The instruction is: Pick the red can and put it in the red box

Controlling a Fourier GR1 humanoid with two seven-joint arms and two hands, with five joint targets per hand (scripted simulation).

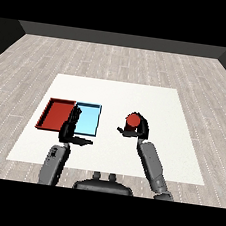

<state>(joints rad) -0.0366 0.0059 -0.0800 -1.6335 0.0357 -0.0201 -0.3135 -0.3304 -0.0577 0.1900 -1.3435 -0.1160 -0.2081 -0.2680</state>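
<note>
I judge the red can (132, 120) to be a light, rigid cylinder with slick sides, best taken round its middle so it cannot tip, and that is where my right hand (139, 129) has it, fingers and thumb curled round it to the right of the light blue tray (94, 121). The red tray (57, 115) lies just to the left, touching the blue one. My left hand (71, 128) hangs open over the seam between the trays, fingers straight.
</note>
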